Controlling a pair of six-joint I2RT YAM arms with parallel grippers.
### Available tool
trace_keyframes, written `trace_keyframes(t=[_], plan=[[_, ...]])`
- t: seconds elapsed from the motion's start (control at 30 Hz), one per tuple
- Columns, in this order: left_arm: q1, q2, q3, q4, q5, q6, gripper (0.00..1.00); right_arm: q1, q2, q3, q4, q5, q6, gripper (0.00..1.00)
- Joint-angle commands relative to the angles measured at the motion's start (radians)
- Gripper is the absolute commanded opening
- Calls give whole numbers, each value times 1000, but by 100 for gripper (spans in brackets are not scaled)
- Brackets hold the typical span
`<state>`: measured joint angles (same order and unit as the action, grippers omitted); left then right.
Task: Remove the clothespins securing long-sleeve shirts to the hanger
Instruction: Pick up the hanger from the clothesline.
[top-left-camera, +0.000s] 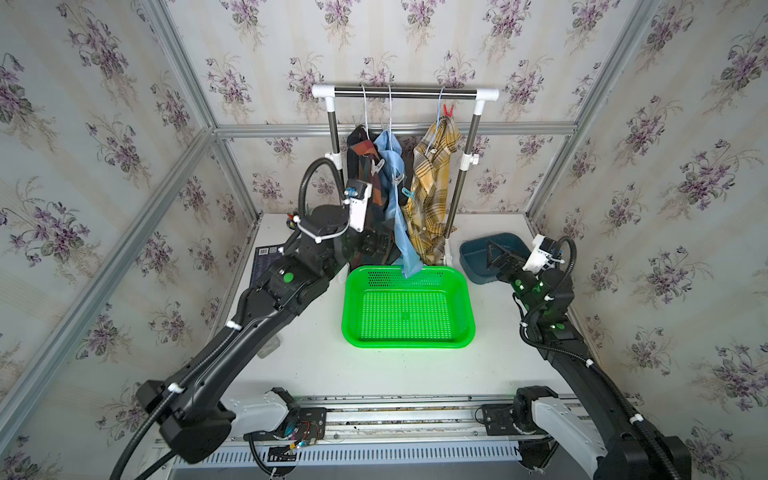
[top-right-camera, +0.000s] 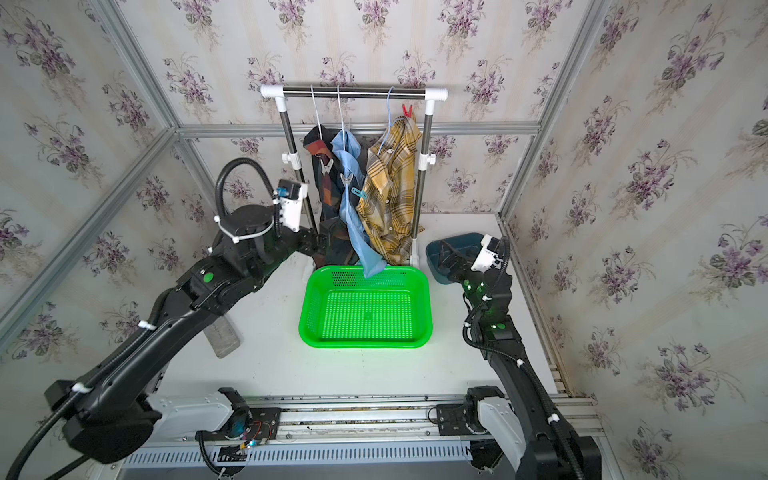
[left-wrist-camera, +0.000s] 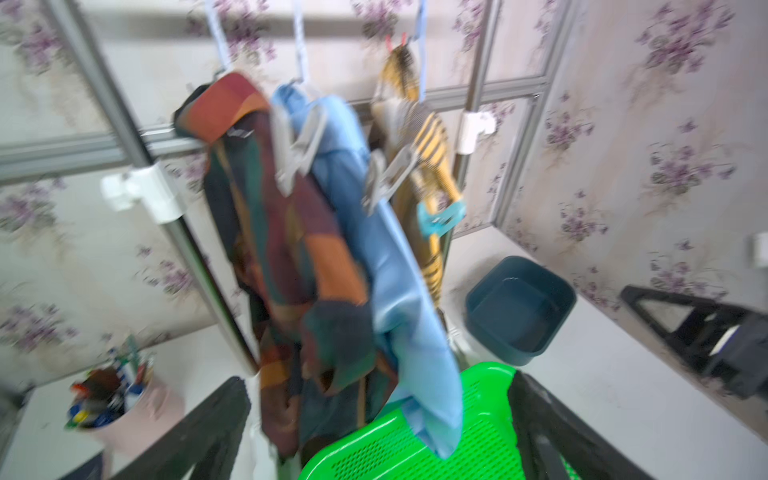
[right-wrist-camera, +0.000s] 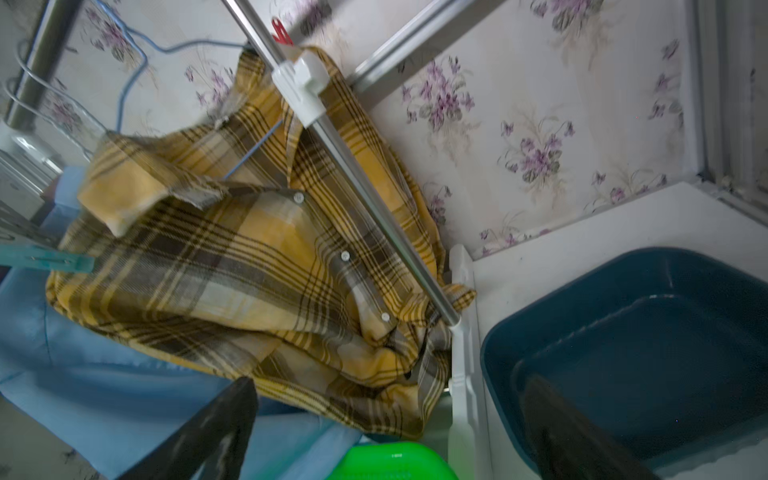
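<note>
While the left gripper (left-wrist-camera: 378, 377) gapes wide and empty before the dark shirt (top-left-camera: 365, 153), the right gripper (right-wrist-camera: 390, 380), equally wide and empty, hangs near the tub (top-left-camera: 471, 266) by the bench's (top-left-camera: 311, 365) right edge; a red pin (top-left-camera: 448, 110), a teal pin (top-left-camera: 407, 192) and two grey pins (top-left-camera: 377, 165) grip shirts (top-left-camera: 432, 178) on the rack (top-left-camera: 405, 94) at the back edge.

A yellow-grey plaid shirt (top-left-camera: 432, 183), a plain light blue shirt (top-left-camera: 392, 216), a dark orange-red plaid shirt (top-left-camera: 361, 145) and a bright green basket (top-left-camera: 407, 343) are shown.
</note>
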<state>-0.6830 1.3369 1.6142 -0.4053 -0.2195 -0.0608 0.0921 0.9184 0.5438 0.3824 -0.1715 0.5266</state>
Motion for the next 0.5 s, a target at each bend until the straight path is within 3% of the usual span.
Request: trace_keyframes(t=[0.0, 0.23, 0.37, 0.47], plan=[[-19, 130, 173, -52, 86, 33, 99, 13, 16, 0, -85, -61, -5, 100], [-35, 471, 614, -86, 126, 70, 99, 70, -3, -69, -73, -92, 11, 99], [-31, 660, 857, -117, 92, 84, 99, 131, -30, -88, -96, -89, -5, 99], [-26, 749, 960, -119, 47, 87, 99, 134, -81, -114, -102, -121, 6, 99]])
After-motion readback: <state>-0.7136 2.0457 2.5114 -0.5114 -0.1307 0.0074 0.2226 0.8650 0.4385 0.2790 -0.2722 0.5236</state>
